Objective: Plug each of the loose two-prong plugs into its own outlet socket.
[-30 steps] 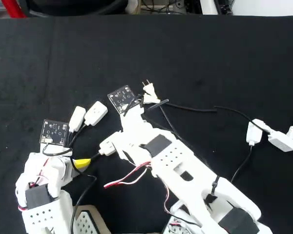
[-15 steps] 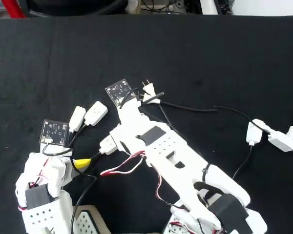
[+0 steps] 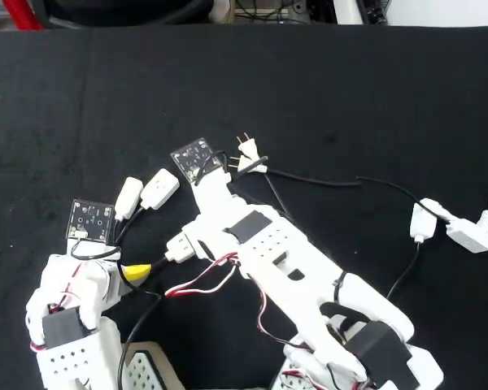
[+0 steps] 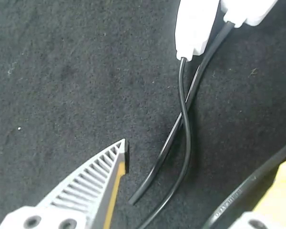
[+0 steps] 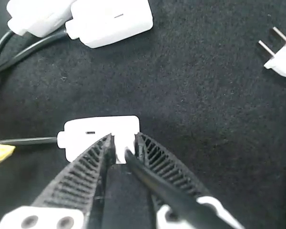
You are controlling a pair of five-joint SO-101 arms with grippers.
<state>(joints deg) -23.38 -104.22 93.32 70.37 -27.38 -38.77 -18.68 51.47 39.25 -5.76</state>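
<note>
A loose two-prong plug (image 3: pixel 247 153) lies on the black table (image 3: pixel 350 97), prongs pointing away; it is also the plug (image 5: pixel 280 53) in the right wrist view. Two white sockets (image 3: pixel 145 192) lie side by side, seen again as the pair of sockets (image 5: pixel 81 18) and the socket ends (image 4: pixel 214 21). A third socket (image 5: pixel 99 136) lies just under my right gripper (image 5: pixel 124 146), whose fingers (image 5: pixel 93 167) stand open by a narrow gap at its near edge, a thin black cable (image 5: pixel 157 183) between them. My left gripper (image 4: pixel 205 162) is open over two crossed black cables (image 4: pixel 185 129).
Two more white plug bodies (image 3: pixel 451 225) on black cables lie at the right edge. A long black cable (image 3: pixel 333 182) runs from the loose plug across the table's middle. The right arm (image 3: pixel 268 252) covers the centre; the left arm (image 3: pixel 69 313) sits at the front left.
The right arm has swung up and to the left over the third socket, its upper end moving away from the loose plug. The left arm, the sockets and the plugs have stayed put.
</note>
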